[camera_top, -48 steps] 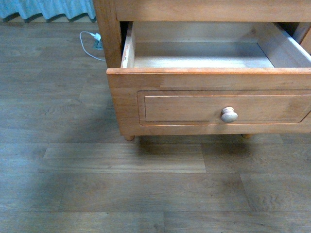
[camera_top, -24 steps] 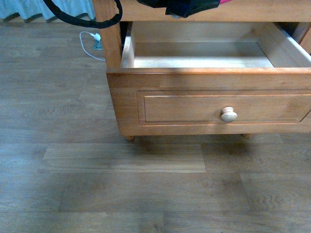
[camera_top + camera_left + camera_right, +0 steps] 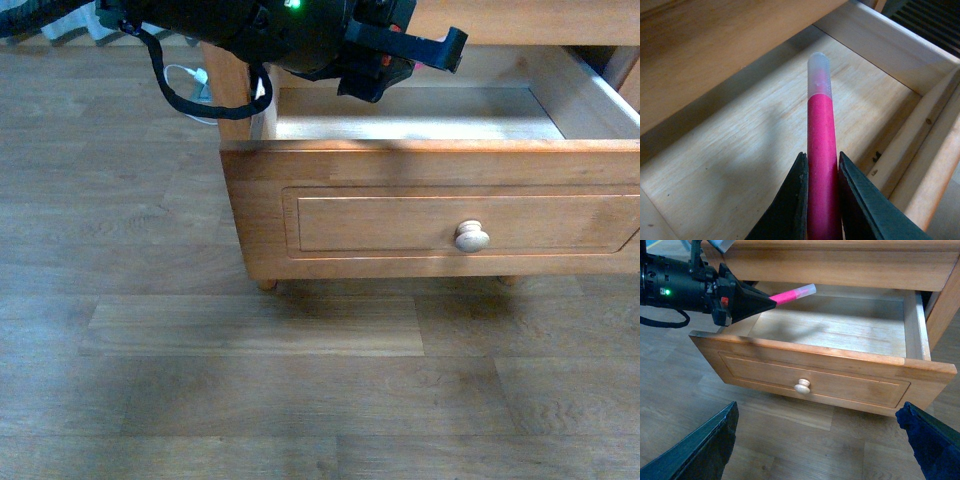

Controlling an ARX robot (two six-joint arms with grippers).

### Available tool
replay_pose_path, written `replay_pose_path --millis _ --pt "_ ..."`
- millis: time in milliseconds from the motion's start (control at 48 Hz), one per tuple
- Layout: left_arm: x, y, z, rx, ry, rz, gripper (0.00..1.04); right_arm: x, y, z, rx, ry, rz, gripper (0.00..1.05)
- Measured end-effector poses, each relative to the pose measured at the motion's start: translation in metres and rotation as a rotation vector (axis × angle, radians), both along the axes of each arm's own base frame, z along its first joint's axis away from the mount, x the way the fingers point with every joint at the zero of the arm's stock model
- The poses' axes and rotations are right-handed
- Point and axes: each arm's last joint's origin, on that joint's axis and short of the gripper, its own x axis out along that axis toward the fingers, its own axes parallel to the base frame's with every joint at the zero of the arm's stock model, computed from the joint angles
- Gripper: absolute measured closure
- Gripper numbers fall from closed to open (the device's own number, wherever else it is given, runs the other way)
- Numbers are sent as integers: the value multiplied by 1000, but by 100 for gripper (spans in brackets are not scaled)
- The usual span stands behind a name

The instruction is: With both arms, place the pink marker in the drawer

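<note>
The drawer (image 3: 430,150) stands pulled open, with a honey-brown panel front, a round pale knob (image 3: 471,236) and a bare pale floor inside. My left gripper (image 3: 440,50) reaches in from the left above the drawer's rear half. It is shut on the pink marker (image 3: 819,130), whose clear cap points ahead over the drawer floor (image 3: 740,150). In the right wrist view the pink marker (image 3: 790,294) sticks out of the left gripper (image 3: 771,299) above the open drawer (image 3: 840,365). My right gripper (image 3: 820,450) hangs wide open over the floor in front of the drawer, holding nothing.
The cabinet's top rail (image 3: 840,265) overhangs the back of the drawer. A white cable and plug (image 3: 185,80) lie on the wood floor (image 3: 250,380) left of the cabinet post (image 3: 228,90). The left arm's black cable (image 3: 170,95) loops down beside that post.
The left arm was only at the top edge of the front view a second ago. It has come in from the top left and moved down over the open drawer with the marker.
</note>
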Motion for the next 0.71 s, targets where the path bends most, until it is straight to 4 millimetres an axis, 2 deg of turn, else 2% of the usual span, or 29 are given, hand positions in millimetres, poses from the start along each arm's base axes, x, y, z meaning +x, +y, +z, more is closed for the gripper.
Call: replay_pose_path --millis 146,292,521,626,709 --pt "4 -1 3 1 -22 35 65 0 0 0 0 0 0 8" --pt "6 0 9 4 -62 110 37 0 0 0 0 0 0 8" --pt "-12 16 29 48 -112 266 5 0 0 0 0 0 0 8" --pt "-29 31 44 55 -149 347 7 0 0 0 0 0 0 8" --pt "-53 49 61 46 -200 409 6 0 0 0 0 0 0 8"
